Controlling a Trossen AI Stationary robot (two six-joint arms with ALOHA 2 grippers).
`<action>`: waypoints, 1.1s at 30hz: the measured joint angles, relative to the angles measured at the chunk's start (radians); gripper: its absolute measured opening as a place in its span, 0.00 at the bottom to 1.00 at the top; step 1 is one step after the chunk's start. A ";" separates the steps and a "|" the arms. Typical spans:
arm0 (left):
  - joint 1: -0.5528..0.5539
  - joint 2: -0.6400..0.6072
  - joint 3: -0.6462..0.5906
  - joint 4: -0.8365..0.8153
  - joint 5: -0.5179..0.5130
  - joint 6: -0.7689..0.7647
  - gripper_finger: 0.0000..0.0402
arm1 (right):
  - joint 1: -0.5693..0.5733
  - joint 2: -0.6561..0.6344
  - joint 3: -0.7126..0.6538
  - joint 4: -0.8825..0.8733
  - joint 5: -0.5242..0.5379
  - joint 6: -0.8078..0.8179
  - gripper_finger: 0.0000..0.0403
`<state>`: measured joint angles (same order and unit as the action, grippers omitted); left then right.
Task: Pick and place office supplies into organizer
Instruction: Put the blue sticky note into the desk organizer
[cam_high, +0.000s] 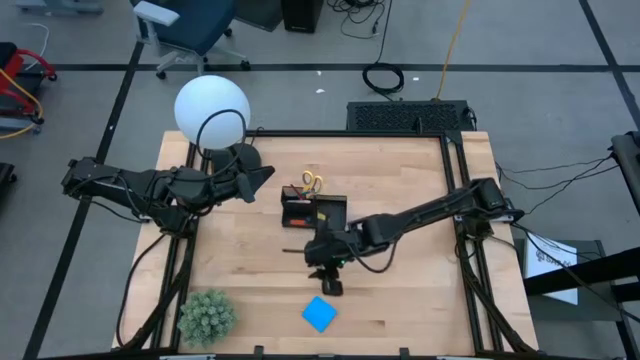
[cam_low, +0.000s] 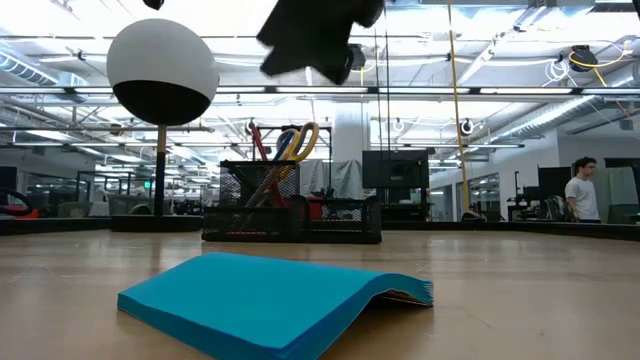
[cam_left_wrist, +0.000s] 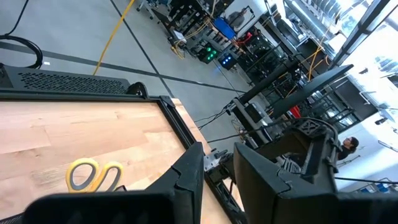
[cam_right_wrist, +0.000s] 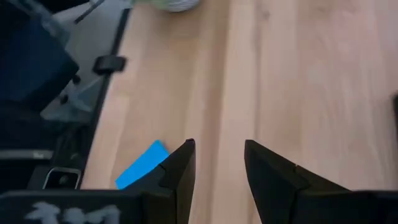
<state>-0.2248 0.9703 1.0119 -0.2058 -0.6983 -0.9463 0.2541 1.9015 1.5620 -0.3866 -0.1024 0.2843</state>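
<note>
A wooden table (cam_high: 400, 190) is seen from above, with the black organizer (cam_high: 312, 211) near its middle — the yellow-handled scissors (cam_high: 312, 181) and some pens are stood upright in its tall compartment. The blue note pad (cam_high: 320, 313) is laid flat near the front edge, and the right gripper (cam_high: 330, 283) is held above the bare wood between pad and organizer, fingers spread apart and empty. The left gripper (cam_left_wrist: 217, 186) is held beside the white globe lamp (cam_high: 211, 110) — its fingers parted, nothing between them.
</note>
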 joint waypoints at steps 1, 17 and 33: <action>0.000 0.000 0.000 0.000 0.000 0.000 0.20 | 0.009 -0.003 0.000 0.000 0.000 -0.020 0.31; 0.000 0.000 0.000 0.000 0.000 0.000 0.20 | 0.139 -0.008 0.000 -0.009 -0.002 -0.294 0.38; 0.000 0.000 0.000 0.000 0.000 0.000 0.20 | 0.145 0.080 0.166 -0.222 -0.001 -0.425 0.89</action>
<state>-0.2247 0.9703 1.0119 -0.2062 -0.6983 -0.9463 0.3987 1.9818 1.7281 -0.6090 -0.1038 -0.1410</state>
